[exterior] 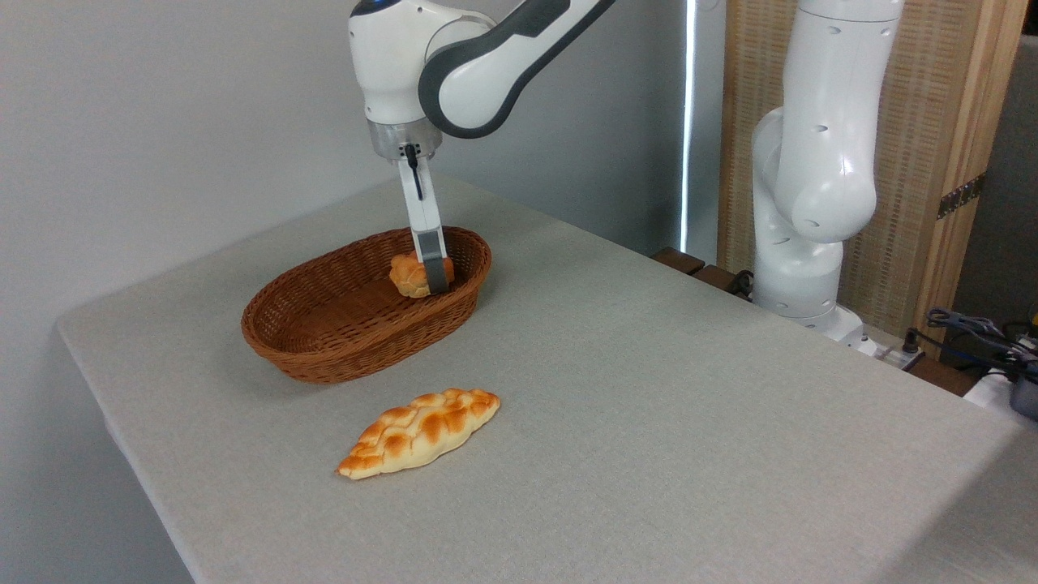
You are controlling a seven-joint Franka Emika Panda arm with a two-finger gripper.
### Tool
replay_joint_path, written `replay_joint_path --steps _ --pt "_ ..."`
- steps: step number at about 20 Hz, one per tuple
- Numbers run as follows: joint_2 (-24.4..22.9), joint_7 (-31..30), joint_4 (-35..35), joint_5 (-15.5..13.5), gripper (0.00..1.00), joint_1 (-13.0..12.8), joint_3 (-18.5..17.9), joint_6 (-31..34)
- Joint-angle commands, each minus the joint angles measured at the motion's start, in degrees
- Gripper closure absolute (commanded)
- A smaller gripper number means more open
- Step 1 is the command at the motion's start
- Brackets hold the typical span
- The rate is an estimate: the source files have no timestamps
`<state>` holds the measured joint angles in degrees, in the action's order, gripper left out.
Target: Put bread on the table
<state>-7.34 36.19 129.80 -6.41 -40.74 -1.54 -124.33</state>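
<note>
Jaws (430, 280) pinching bread (408, 275) inside basket (324, 357); lift high, or you'll snag the rim before reaching worktop (649, 389)

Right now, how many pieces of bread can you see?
2. The small round bread is inside the wicker basket, between the gripper fingers. The braided loaf lies on the table in front of the basket. None looks hidden.

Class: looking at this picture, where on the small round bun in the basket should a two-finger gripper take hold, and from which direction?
Grip the bun across its rounded sides, coming straight down from above: the wicker basket walls block side approaches. The gripper is already there.
</note>
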Motion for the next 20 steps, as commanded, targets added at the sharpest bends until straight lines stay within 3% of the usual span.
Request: replay_joint_path --steps 1,8,10,14,20 --pt "-0.39 0.46 0.28 -0.8 0.69 -0.3 -1.01 -0.92" --pt "-0.83 0.11 -0.07 -0.98 0.76 -0.21 -1.72 -0.92" --pt "-1.27 0.02 -0.42 -1.06 0.75 -0.3 -3.46 -0.83" --pt "-1.97 -0.42 -2.53 -4.66 0.75 -0.3 -4.79 -0.57" --pt "-3.46 -0.42 -6.39 -5.2 0.74 -0.3 -8.48 4.69"
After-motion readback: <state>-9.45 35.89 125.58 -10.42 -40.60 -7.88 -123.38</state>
